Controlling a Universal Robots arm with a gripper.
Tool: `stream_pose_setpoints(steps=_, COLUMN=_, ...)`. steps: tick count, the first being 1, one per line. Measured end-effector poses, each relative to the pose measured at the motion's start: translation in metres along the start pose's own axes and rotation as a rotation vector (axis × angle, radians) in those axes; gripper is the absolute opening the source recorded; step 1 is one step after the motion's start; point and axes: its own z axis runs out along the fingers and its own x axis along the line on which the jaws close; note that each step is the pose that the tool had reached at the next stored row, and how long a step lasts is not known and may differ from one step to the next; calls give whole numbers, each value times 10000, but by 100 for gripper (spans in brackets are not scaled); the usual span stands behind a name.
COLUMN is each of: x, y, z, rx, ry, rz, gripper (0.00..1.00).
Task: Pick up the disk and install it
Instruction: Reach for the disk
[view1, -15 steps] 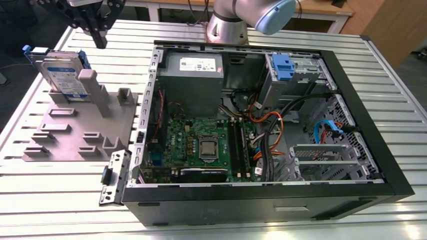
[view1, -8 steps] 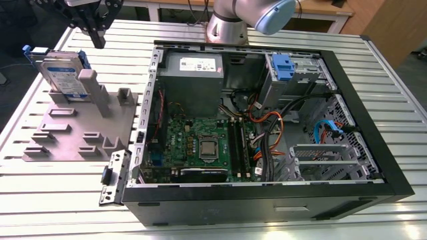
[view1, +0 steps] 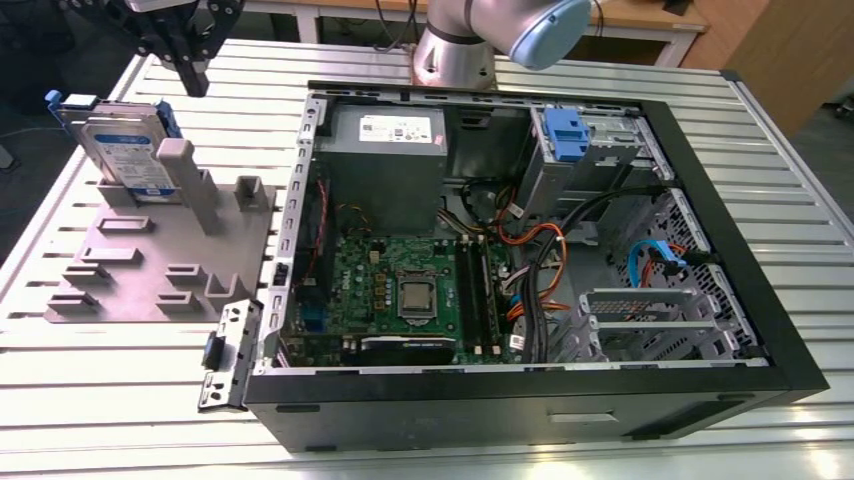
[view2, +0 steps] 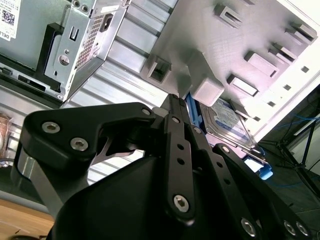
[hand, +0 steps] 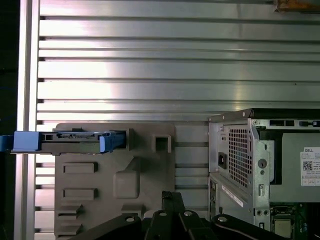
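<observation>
- The disk (view1: 127, 150), in its blue frame, is seen standing on its edge in the grey fixture plate (view1: 134, 275). It is propped up by the plate's upright posts. It is found below the gripper and a little toward the exterior view's left, near it but not touched.
- The gripper (view1: 198, 85) is held in the air above the plate. In the second wrist view its fingers (view2: 177, 135) are pressed together, and nothing is pinched between them.
- The step in hand is judged to be the reach for the disk. The pick-up is not yet done, so the task is thought to be near its start.
- For a grab, the fingers would have to be spread, lined up over the disk's top edge, and brought down on its two flat sides. Care would be needed so that the posts are not bumped.
- The open computer case (view1: 534, 405) is found well apart from the gripper, toward the exterior view's right. A blue part (view1: 566, 133) is seen in a metal cage there. The disk's home is guessed to be close by it.
</observation>
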Motion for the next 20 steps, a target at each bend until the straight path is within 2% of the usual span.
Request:
stream_pose_setpoints(steps=5, x=18, y=0, z=-1, rx=0, ry=1, rz=1, gripper=11)
stream_pose_setpoints(steps=20, x=132, y=25, z=1, rx=0, ry=0, rz=1, gripper=11)
